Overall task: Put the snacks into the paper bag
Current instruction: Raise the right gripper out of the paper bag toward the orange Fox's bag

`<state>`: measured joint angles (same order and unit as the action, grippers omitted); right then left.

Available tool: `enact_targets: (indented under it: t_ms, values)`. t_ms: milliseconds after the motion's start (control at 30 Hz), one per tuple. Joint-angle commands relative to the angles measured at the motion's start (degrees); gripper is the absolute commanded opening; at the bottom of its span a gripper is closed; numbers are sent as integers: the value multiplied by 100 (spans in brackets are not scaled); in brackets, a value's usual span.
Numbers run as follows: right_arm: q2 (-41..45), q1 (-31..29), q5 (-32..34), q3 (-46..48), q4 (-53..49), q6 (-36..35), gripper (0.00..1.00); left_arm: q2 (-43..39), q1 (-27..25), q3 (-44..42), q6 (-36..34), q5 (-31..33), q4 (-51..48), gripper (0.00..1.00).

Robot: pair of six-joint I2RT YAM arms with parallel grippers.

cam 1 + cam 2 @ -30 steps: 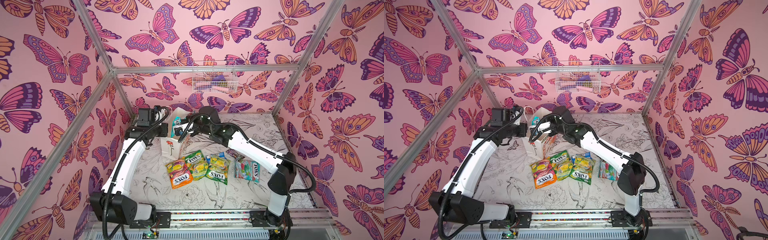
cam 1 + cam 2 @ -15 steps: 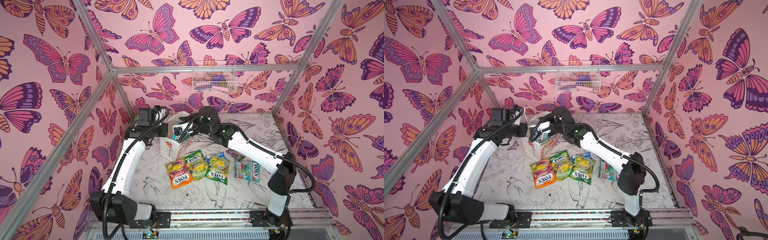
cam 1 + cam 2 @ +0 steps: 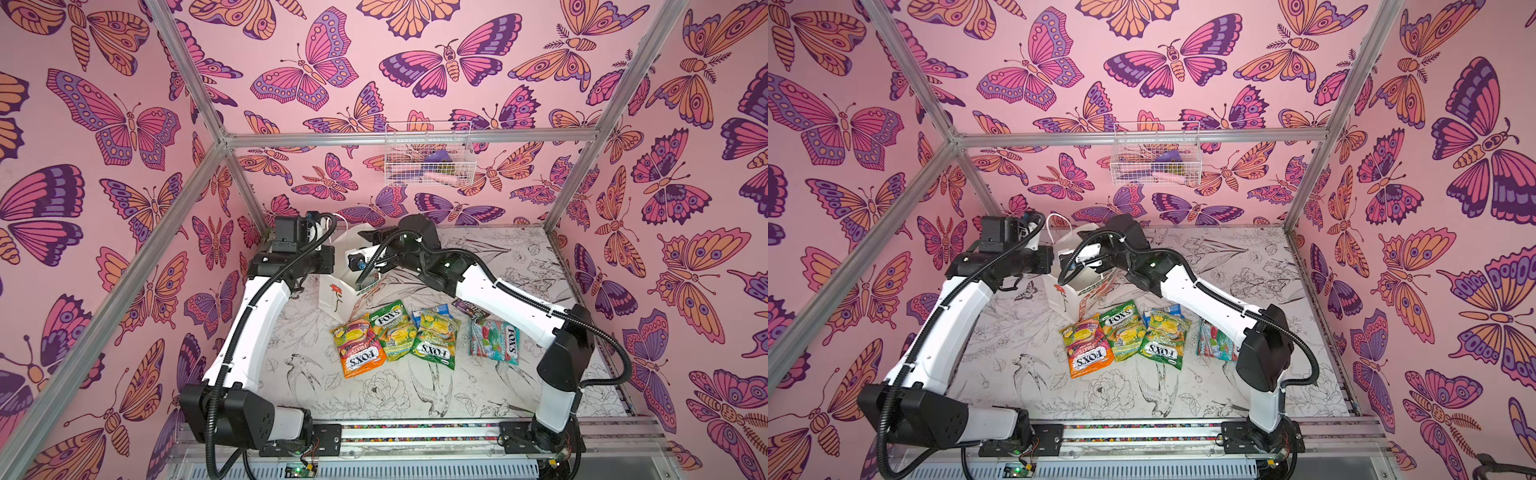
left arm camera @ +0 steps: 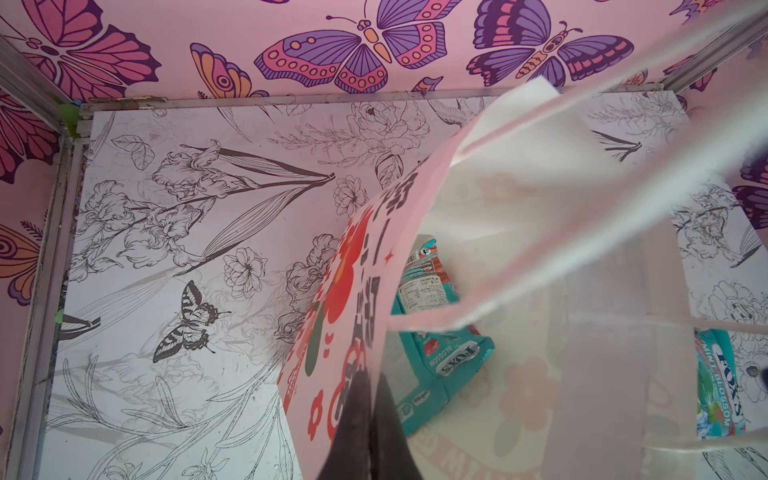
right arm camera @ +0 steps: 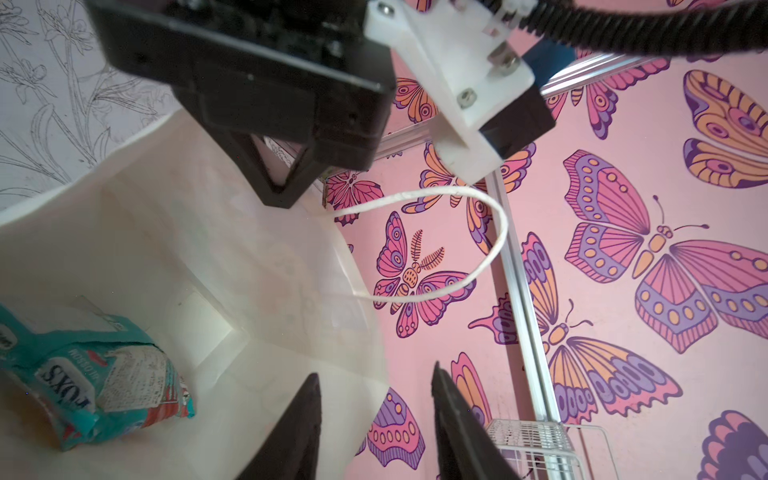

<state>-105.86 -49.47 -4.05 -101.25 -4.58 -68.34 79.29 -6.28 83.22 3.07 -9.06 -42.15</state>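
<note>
Right end effector [image 5: 374, 374] gapes empty over the tall white paper bag [image 5: 208, 257], glossy teal packet [image 5: 104, 382] inside; left end effector [image 4: 370, 386] clamps the rim open.

My two arms [image 3: 266, 307] are white shells between black joints [image 3: 565, 345], black ribbed cables [image 3: 622, 353] tied alongside; my jaws are black wedges.

Counting seven snacks: one orange FOX'S packet [image 3: 359, 350], two green-yellow FOX'S packets [image 3: 390, 330] [image 3: 434, 343], two teal FOX'S packets [image 3: 494, 341] [image 5: 104, 378], one small blue-white packet [image 3: 444, 309], one dark purple wrapper [image 3: 468, 307]. Also showing one paper bag [image 3: 332, 297], one white wire basket [image 3: 428, 162] and two robot arms [image 3: 257, 316] [image 3: 519, 307].
</note>
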Motion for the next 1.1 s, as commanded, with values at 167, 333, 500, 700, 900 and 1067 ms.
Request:
enact_targets:
  t_ms: [167,333,500,700,900,1067]
  values:
    - [782,-106,44,593,607,754,55,-98,33,-29,61,-87,-14,0]
    - [1157,-135,130,838,721,1425,61,-42,44,-26,91,-137,-18,0]
    - [1526,-159,488,991,739,2581,68,16,91,-25,136,-184,-17,0]
    - [1925,-155,1228,896,-71,4094,70,99,137,-17,203,-190,-20,0]
    - [2253,-138,1357,1038,-908,5189,73,187,206,-13,262,-237,-21,0]
    - [2432,136,1073,1178,-1395,6147,77,217,297,-16,320,-219,-15,0]
